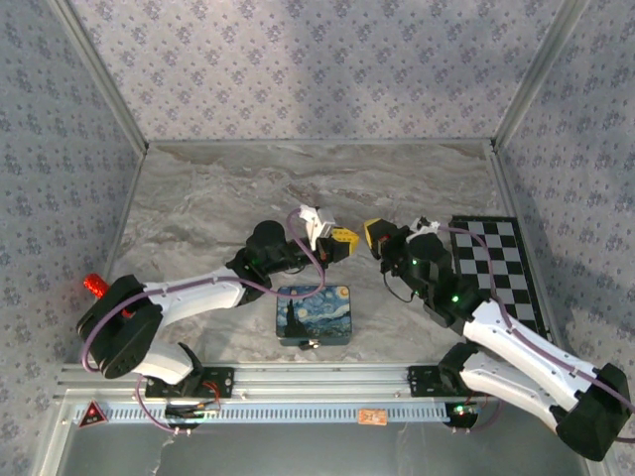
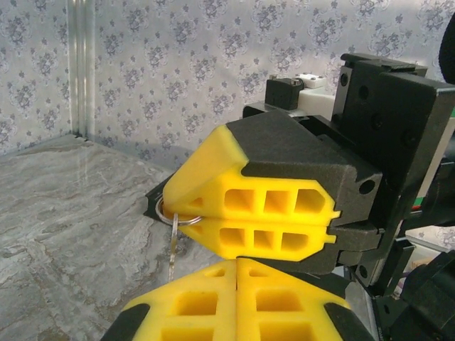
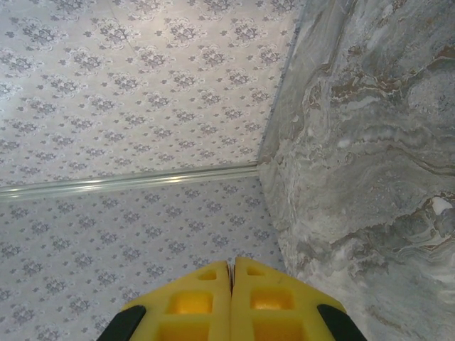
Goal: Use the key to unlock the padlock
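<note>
My right gripper (image 1: 375,238) (image 3: 231,263) hovers above mid-table, its yellow fingers shut on a thin metal key ring (image 2: 165,213). The key (image 2: 173,250) hangs straight down from the ring. My left gripper (image 1: 342,241) (image 2: 237,261) faces it tip to tip, just below and beside those fingers. It is shut, and nothing shows between its pads; the key hangs to the left of them. The padlock (image 1: 304,342), a tiny black block with a pale bit, lies at the near edge of the blue starry-night box (image 1: 322,309), in front of both grippers.
A black-and-white checkered mat (image 1: 501,263) lies at the right side of the marble table (image 1: 218,188). A red object (image 1: 94,286) sits by the left wall. Patterned walls close in three sides, and a metal rail (image 1: 298,379) runs along the near edge.
</note>
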`<state>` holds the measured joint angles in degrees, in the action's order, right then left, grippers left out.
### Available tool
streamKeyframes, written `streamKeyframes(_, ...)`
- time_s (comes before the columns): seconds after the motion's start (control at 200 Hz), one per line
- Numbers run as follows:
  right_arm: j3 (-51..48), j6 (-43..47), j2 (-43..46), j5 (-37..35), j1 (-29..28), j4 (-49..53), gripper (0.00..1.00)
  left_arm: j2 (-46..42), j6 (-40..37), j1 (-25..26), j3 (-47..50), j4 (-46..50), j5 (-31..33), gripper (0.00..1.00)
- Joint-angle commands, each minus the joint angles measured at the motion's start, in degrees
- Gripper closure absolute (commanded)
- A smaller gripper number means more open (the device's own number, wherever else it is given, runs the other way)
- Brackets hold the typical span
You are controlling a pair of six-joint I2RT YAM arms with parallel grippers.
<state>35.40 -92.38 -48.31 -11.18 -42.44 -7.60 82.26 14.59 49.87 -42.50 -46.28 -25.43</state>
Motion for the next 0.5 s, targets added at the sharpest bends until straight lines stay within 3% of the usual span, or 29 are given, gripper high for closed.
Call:
streamKeyframes(0.0,1.69,-0.35,-0.28,-0.20,-0.46,-1.50,1.00,1.02,0.44,-0.55,-1.88,-2.06,-2.04,0.99)
streamKeyframes(0.38,2.03,0.08,-0.18,-0.36,-0.54,-1.02,1.00,0.95,0.68,-1.13,-1.72,-1.35,-2.66,1.00)
streamKeyframes(0.435,2.21,0.30,-0.29,-0.31,-0.56,-0.92,1.00,0.43,0.88,-1.19,-1.17,-1.18,-1.23,0.85)
streamKeyframes(0.495,2.30,0.56,-0.03,-0.73,-0.54,-0.12,1.00,-0.30,0.63,-1.66,-0.29,-1.09,-1.48,0.78)
